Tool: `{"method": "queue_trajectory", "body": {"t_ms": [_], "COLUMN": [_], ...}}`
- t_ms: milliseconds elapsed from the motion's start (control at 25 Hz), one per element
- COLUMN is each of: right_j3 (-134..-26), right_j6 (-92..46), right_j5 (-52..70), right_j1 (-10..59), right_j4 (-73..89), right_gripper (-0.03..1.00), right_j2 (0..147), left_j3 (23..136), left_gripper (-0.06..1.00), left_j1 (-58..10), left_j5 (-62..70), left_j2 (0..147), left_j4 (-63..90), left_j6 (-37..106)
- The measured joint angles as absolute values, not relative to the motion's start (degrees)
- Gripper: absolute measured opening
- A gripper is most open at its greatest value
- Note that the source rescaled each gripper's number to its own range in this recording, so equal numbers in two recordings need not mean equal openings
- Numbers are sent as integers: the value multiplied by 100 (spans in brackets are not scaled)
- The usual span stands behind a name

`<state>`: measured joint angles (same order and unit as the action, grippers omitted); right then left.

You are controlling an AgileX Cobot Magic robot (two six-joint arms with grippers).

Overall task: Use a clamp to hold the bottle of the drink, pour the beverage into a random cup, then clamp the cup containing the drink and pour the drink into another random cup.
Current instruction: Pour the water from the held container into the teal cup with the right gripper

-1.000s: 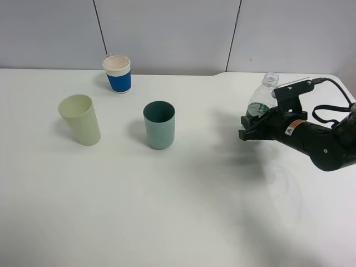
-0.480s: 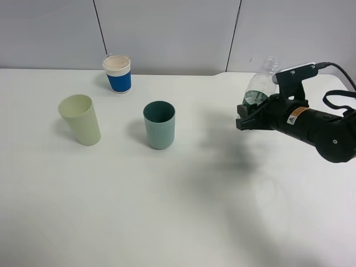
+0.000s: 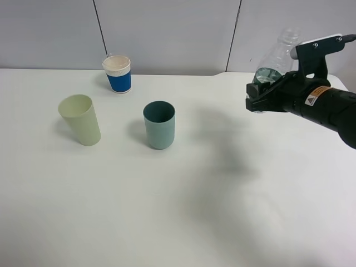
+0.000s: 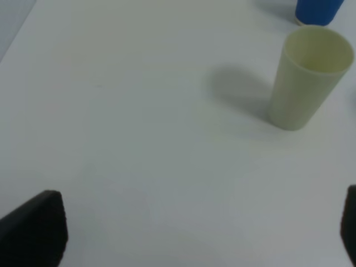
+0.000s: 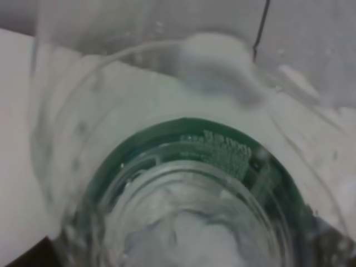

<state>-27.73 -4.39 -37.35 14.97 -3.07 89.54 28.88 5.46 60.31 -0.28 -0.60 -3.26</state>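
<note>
My clamp (image 3: 255, 103), gripping the bottle (image 3: 276, 55), now carries it off the table (image 3: 167, 211); pouring, probably into the teal tumbler (image 3: 159, 125) ahead, follows.

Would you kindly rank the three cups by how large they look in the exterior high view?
1. Pale yellow-green tumbler, slightly the largest.
2. Teal tumbler, nearly the same.
3. Blue-and-white paper cup, smallest, though it stands farther from the camera, so true size is unsure.

Three cups, namely teal cup (image 3: 159, 130), pale cup (image 3: 82, 122) and paper cup (image 3: 118, 78), and one bottle (image 3: 273, 60).
</note>
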Motion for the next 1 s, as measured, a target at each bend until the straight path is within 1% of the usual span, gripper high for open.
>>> {"method": "queue_trajectory", "body": {"t_ms": [280, 600, 1000], "right_j3": [-2853, -3750, -4268], "right_j6": [-512, -501, -314], "right_j5": [-2985, -1232, -966], "right_j1": [1497, 1565, 2160], "right_j4": [-312, -903, -2073], "right_gripper": [2, 2, 2], "right_j2": [8463, 8304, 8304], "left_j3": [2888, 2888, 2888], "left_gripper": [100, 100, 100], "left_j1": [546, 546, 546], "left_j5": [6031, 6031, 6031], "left_j2": [-28, -28, -28], "left_j4": [-60, -60, -60], "left_j6": [-326, -326, -326]}}
